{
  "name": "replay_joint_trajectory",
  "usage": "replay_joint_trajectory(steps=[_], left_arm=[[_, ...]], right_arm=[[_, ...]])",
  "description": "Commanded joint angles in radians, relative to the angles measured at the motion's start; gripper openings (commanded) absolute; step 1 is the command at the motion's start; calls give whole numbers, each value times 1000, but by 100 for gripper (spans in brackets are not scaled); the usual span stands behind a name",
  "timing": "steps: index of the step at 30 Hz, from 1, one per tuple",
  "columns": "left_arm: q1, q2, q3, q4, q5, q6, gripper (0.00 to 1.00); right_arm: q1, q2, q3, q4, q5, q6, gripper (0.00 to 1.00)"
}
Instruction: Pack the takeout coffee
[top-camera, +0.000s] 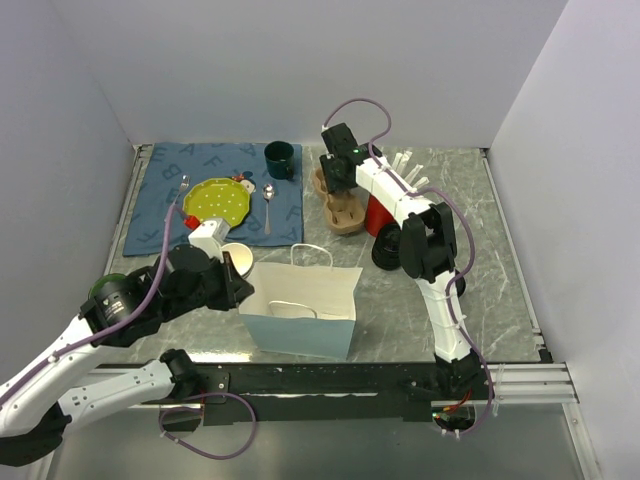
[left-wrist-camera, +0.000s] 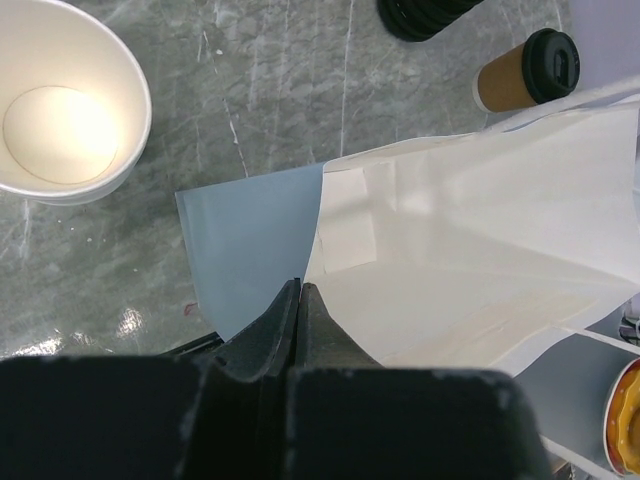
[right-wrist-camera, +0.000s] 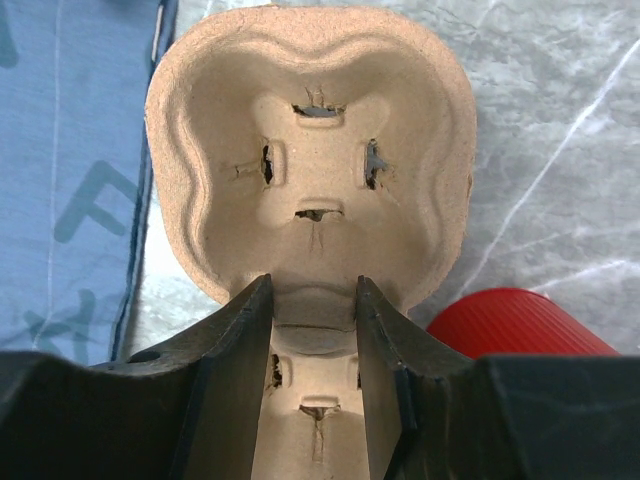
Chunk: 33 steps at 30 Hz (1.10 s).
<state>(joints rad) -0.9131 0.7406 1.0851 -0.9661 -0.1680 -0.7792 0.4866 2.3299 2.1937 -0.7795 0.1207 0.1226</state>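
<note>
Downward, right hand (right-wrist-camera: 314, 290) snug astride carrier (right-wrist-camera: 310, 130); left hand (left-wrist-camera: 301, 290) tight on bag (left-wrist-camera: 470, 250).

The desk (top-camera: 500, 260) was grey marble with white veins. The cloth (top-camera: 160, 190) was blue, printed with darker blue letters. The plate (top-camera: 216, 201) was yellow-green with pale speckles, and the mug (top-camera: 279, 159) was dark green. The paper bag (left-wrist-camera: 480, 230) was pale blue outside and white inside. The takeout coffee (left-wrist-camera: 527, 72) was kraft brown with a black lid. The paper cup (left-wrist-camera: 65, 100) was white inside. The cup carrier (right-wrist-camera: 310, 150) was plain tan. The container (right-wrist-camera: 520, 322) beside it was red and ribbed.
</note>
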Motion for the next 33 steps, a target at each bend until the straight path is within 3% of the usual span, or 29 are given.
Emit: replay_joint_trajectory(steps=[1, 10, 15, 20, 23, 25, 29, 33], left_arm=[[0, 14, 48, 29, 21, 15, 1], [0, 39, 55, 47, 30, 21, 1], [2, 45, 58, 52, 30, 18, 1], [0, 34, 62, 34, 36, 18, 1], [0, 10, 68, 1, 15, 26, 1], [2, -10, 70, -13, 12, 35, 3], [-1, -24, 62, -16, 64, 61, 5], [0, -27, 67, -23, 102, 84, 6]], right_arm=[[4, -47, 87, -6, 43, -29, 24], [4, -40, 70, -18, 57, -40, 31], [4, -24, 92, -38, 42, -51, 25], [4, -63, 64, 3, -13, -74, 41], [6, -57, 69, -6, -6, -72, 15], [4, -44, 86, -18, -3, -75, 16], [6, -61, 57, 8, -29, -80, 43], [4, -66, 51, 3, -35, -72, 45]])
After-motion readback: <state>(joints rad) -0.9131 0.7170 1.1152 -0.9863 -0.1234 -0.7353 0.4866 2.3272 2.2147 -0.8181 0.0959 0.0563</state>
